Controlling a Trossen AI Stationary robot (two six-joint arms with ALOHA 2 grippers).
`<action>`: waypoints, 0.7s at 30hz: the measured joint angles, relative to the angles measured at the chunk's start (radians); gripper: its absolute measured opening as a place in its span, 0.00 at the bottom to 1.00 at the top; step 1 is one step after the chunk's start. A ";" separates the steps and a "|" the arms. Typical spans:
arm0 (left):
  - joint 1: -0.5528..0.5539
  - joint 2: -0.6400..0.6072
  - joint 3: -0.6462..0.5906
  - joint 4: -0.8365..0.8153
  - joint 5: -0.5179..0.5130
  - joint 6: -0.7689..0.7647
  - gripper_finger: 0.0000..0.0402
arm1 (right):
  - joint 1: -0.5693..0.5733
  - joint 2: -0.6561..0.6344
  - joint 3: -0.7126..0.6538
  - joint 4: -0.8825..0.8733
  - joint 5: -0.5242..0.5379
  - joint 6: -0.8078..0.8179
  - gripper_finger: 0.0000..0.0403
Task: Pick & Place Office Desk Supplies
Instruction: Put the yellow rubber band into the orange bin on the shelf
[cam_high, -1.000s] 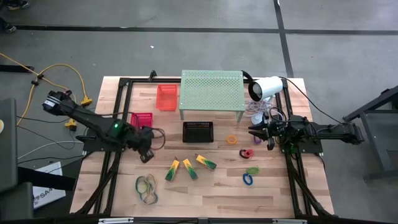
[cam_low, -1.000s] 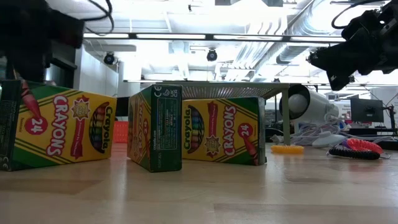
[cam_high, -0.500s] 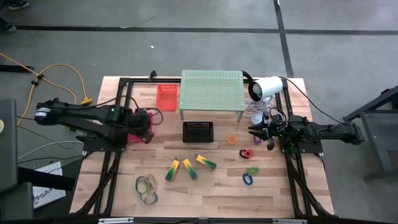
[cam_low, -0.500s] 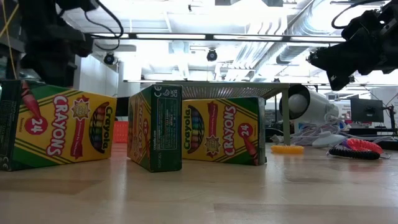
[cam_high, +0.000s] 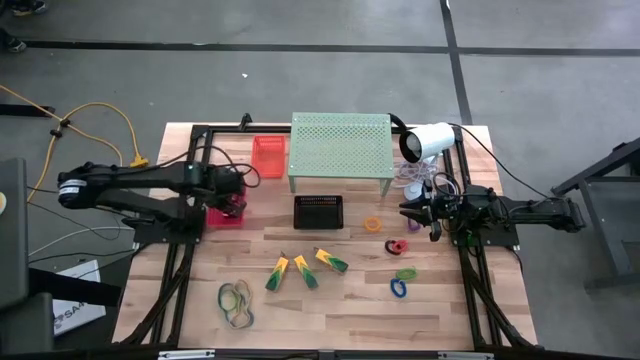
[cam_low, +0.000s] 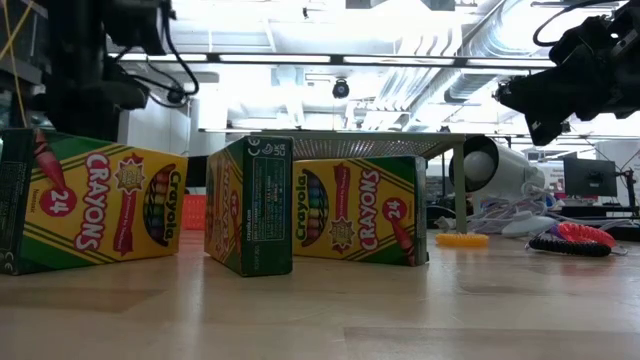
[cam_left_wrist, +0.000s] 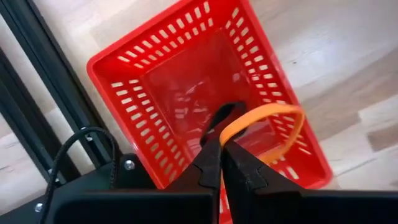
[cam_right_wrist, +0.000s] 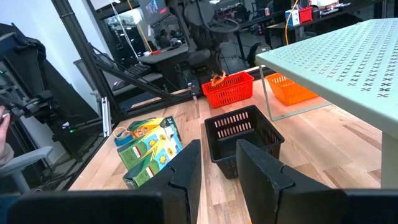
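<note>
Wooden planks made up the table (cam_high: 330, 310) under me, with grey floor all round it. My left claw (cam_left_wrist: 222, 163) hung just above the red basket (cam_left_wrist: 155, 81) at the left side, its fingers pinched fully together on an orange rubber band (cam_left_wrist: 273, 115), whose free loop dangled over the basket's floor. My right claw (cam_high: 405, 211) waited near the white lamp (cam_high: 428, 141), fingers parted slightly and holding nothing.

I judged the job to be near its start. A black band lay in the red basket, the black basket (cam_high: 318, 211) looked empty from my right wrist, and I could not tell what the orange basket (cam_high: 268, 156) held.

Most supplies lay loose on the wood:
- three crayon boxes (cam_high: 305, 268) in a row near the middle
- a heap of tan rubber bands (cam_high: 236, 303) towards the front left
- a small orange ring (cam_high: 372, 224) beside the black basket
- a red loop (cam_high: 397, 246), a green loop (cam_high: 405, 273) and a blue loop (cam_high: 399, 288) in front of my right claw

As I saw it, letting go would drop the band into the red basket, and all those others remained to be sorted.
</note>
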 joint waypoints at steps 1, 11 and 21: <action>-0.003 0.019 0.000 0.000 0.000 0.000 0.00 | 0.000 0.000 0.000 0.000 0.000 0.000 0.22; -0.031 0.175 0.000 0.000 0.000 -0.001 0.00 | 0.000 0.000 0.000 0.000 0.000 0.000 0.22; -0.031 0.182 0.000 0.000 -0.001 0.049 0.00 | 0.000 0.000 0.000 0.000 0.000 0.000 0.22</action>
